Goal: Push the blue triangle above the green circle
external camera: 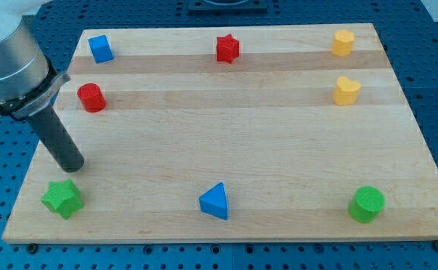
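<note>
Resting near the left edge of the pale wooden table [226,142], my tip [74,166] stands just above the green star-shaped block [61,198] at the bottom-left corner, apart from it as far as I can judge. No pincer exists on this rod, so there is no wide or narrow state to tell.

The blue triangular block [214,201] lies by the bottom edge, about midway along it, untouched. The green round block [367,204] sits in the bottom-right corner, well apart from the triangle. My tip is well to the left of the triangle, which I judge suits a rightward push along the bottom edge before steering it upward.

Other blocks ring the table: a blue cube [100,48] at the top-left corner, a red cylinder [91,97] below it, a red star [227,48] at the top edge, and two yellow blocks [343,43] [346,90] near the top-right corner, whose shapes are hard to make out. The arm's grey body hides part of the table's left edge and is cut off at the view's corner.
</note>
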`<state>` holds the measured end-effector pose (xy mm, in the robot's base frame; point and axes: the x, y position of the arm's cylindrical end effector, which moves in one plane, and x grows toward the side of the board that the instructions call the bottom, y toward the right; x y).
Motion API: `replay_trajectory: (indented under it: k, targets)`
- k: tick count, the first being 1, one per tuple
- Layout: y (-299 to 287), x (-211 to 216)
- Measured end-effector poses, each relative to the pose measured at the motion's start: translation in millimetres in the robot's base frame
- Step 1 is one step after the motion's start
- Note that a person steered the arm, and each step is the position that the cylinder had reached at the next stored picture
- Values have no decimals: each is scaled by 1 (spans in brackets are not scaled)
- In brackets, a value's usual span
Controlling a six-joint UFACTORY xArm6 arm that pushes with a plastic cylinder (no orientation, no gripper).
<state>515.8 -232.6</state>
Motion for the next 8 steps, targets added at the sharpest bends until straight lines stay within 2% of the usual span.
replay_trajectory:
  k: [1, 2, 3, 6, 8]
  targets:
    - [1, 0]
    - [108, 2]
    - [151, 2]
    - [146, 64]
    - [172, 62]
